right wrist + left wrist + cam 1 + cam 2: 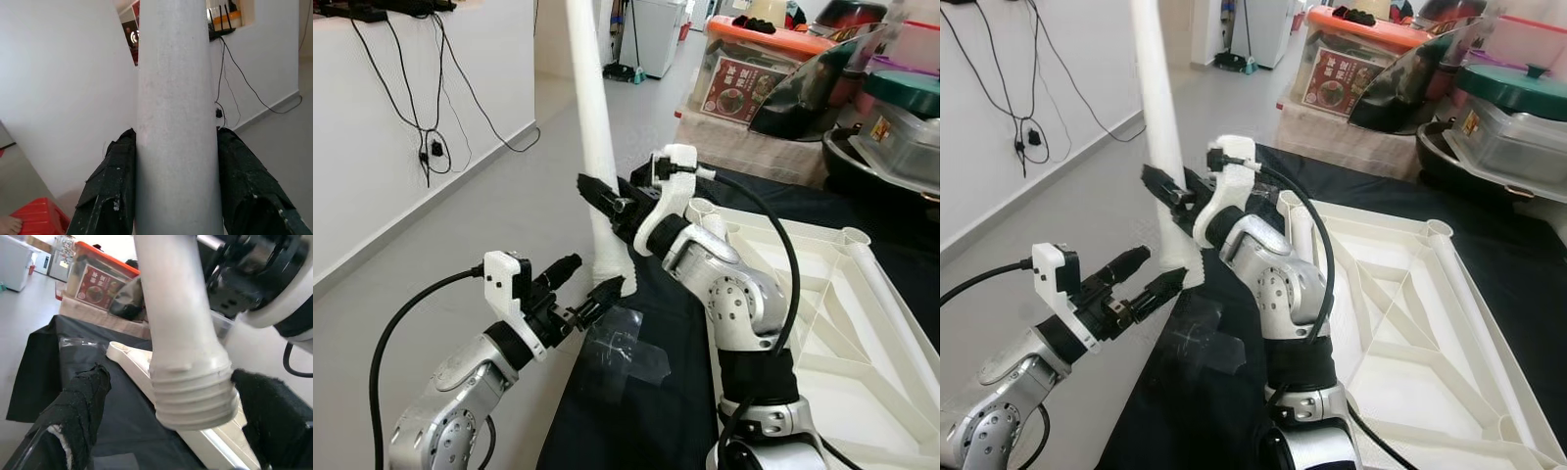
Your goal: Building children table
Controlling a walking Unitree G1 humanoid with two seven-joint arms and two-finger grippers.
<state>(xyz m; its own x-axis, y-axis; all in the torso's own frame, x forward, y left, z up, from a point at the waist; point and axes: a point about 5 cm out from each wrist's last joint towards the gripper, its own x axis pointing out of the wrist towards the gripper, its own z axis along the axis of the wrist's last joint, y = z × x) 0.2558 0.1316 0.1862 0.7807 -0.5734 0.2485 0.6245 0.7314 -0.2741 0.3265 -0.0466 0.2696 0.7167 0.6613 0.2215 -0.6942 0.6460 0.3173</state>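
A long white table leg [592, 117] stands nearly upright beyond the table's left edge. My right gripper [607, 206] is shut on its lower shaft, with a black finger [112, 186] pressed to each side of the leg [176, 122]. The leg's threaded bottom end [193, 391] hangs between the spread fingers of my left gripper [595, 276], which is open. One finger [73, 416] stands apart from the thread; the other [274, 416] is right beside it. The white tabletop [822, 294] lies upside down on the black cloth, and a round corner socket [702, 208] sits near my right wrist.
A black cloth [646, 411] with a patch of clear tape [626, 352] covers the work surface. Behind stand an orange-lidded storage box [764, 59], pots and containers [891, 127]. The wall on the left has hanging cables [426, 137]. Bare grey floor lies to the left.
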